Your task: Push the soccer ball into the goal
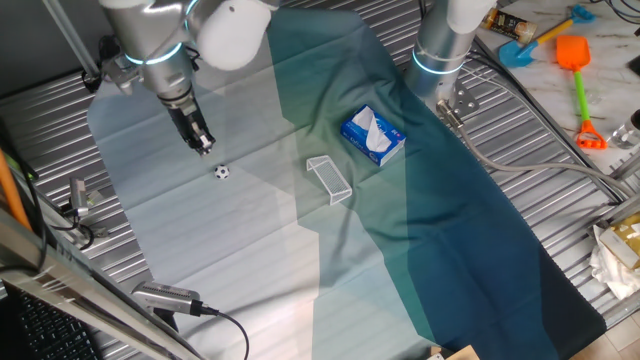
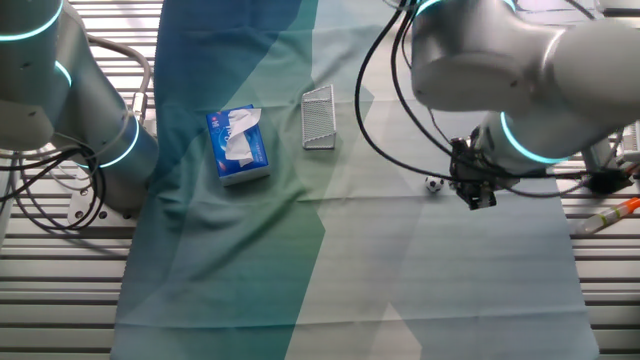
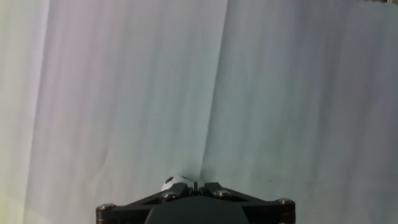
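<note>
— Start with one fixed view. What do you log?

— My gripper [image 1: 204, 146] hangs low over the pale part of the cloth [image 1: 250, 250], fingers pointing down and drawn together at the tips; nothing sits between them. The soccer ball [image 1: 221, 172] lies on the cloth just beside the fingertips, apart from them. Tiny, round, white with black patches. The goal [image 1: 328, 179], a clear box-shaped frame with whitish edges, stands well apart from the ball on the greener band of cloth. The blue-and-white tissue box [image 1: 373, 137] sits near the goal, on its far side from the ball.

— And the other fixed view?

— Ball [image 2: 433, 184] just beside my gripper [image 2: 477, 197], on the side facing the goal. Whether it touches the fingers, I cannot tell at this size. Black patches barely read; mostly a white speck on the pale cloth [image 2: 400, 280]. Goal [image 2: 318, 117] seen from above as a narrow whitish rectangle, with the tissue box [image 2: 238, 146] near it, further from the ball.

— Hand view?

— The dark gripper [image 3: 198, 184] body fills the bottom edge, fingers meeting at a point, closed on nothing. The ball [image 3: 173, 183] peeks over the body, just left of the tips: a white curve with one dark patch, the rest hidden. Creased pale cloth [image 3: 124, 93] beyond.
</note>
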Action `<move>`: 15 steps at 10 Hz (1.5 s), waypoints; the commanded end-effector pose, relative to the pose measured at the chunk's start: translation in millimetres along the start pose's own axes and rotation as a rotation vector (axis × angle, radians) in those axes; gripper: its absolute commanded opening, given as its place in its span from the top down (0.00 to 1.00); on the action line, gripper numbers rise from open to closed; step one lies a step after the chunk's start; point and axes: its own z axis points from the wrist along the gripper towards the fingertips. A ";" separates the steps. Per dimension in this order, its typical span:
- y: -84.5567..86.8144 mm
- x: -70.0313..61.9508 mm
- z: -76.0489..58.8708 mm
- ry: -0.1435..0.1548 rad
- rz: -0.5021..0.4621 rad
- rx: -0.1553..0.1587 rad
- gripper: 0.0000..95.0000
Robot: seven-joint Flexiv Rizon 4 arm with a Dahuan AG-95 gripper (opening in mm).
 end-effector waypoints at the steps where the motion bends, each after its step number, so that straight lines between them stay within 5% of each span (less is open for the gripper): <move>1: -0.2 -3.2 -0.3 0.037 0.033 0.107 1.00; 2: -0.1 -3.2 -0.3 0.052 0.036 0.167 1.00; 3: -0.1 -3.2 -0.2 0.058 0.049 0.177 1.00; 11: -0.1 -3.2 -0.2 0.061 0.062 0.165 1.00; 15: -0.1 -3.2 -0.2 0.082 0.072 0.134 1.00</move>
